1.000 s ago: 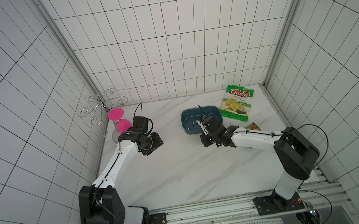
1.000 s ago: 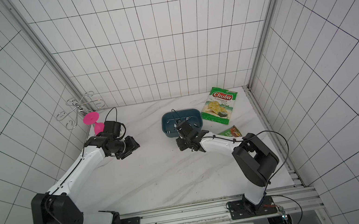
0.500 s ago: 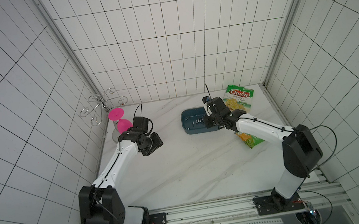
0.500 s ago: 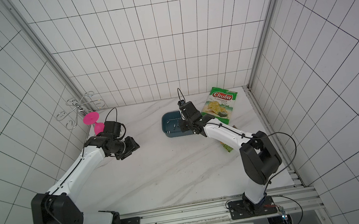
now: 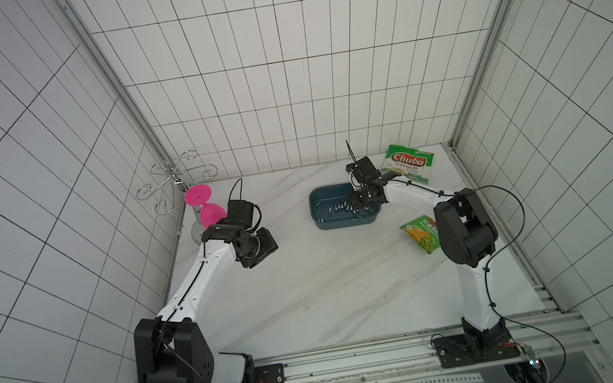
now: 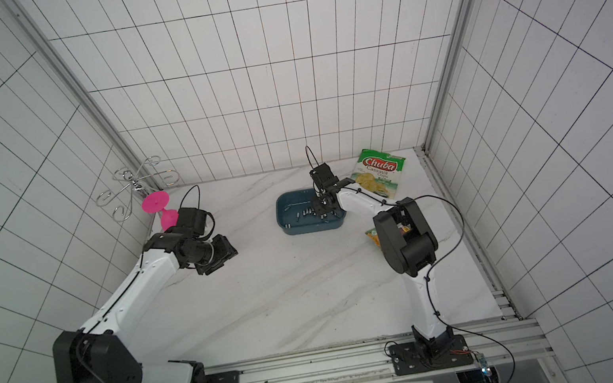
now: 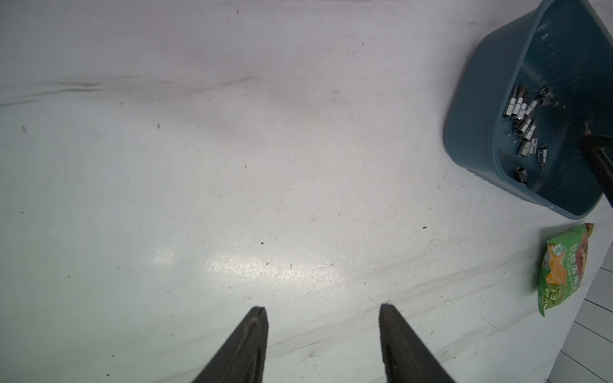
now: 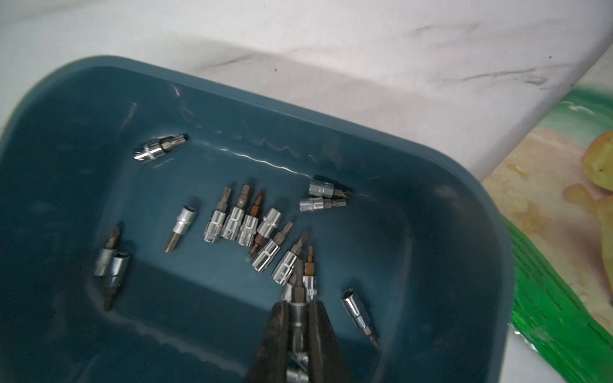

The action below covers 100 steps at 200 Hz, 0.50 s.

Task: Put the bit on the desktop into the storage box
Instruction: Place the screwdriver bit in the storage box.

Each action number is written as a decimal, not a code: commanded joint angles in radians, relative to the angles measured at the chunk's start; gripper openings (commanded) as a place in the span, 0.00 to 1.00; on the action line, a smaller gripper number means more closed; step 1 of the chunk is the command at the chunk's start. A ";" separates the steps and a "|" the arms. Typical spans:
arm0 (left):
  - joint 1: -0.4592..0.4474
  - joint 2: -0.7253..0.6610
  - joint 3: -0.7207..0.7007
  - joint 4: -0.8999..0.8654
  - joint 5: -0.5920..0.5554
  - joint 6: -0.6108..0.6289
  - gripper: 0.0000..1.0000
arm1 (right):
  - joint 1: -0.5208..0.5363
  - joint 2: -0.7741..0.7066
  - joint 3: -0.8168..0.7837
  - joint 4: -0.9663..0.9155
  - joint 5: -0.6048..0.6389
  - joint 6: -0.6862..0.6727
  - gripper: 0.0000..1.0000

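– Marble desktop (image 5: 311, 283): can't spot a loose bit on it. Where's the bit (image 8: 298, 285)?
– Pinched in the right gripper (image 8: 298, 306). Long axis runs in line with the fingers, tip sticking out ahead of the jaws. It hangs inside the storage box (image 8: 414, 252), with the stored bits (image 8: 245, 225) just ahead of the tip.
– Left?
– Left gripper (image 7: 323, 311) is spread and empty, well apart from the box. I'd say the drop is the right arm's job.
– Change from a second ago?
– Right gripper was at the box's near rim, then raised over its end. Now it's down inside. Left hasn't moved.
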 commanded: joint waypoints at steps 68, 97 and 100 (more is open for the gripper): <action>0.004 -0.049 -0.010 -0.007 -0.028 -0.002 0.58 | -0.030 0.175 0.211 -0.183 0.076 -0.030 0.00; 0.004 -0.051 -0.011 -0.009 -0.031 -0.002 0.58 | -0.031 0.194 0.222 -0.197 0.079 -0.027 0.00; 0.004 -0.051 -0.012 -0.009 -0.031 -0.001 0.57 | -0.032 0.197 0.224 -0.200 0.079 -0.026 0.00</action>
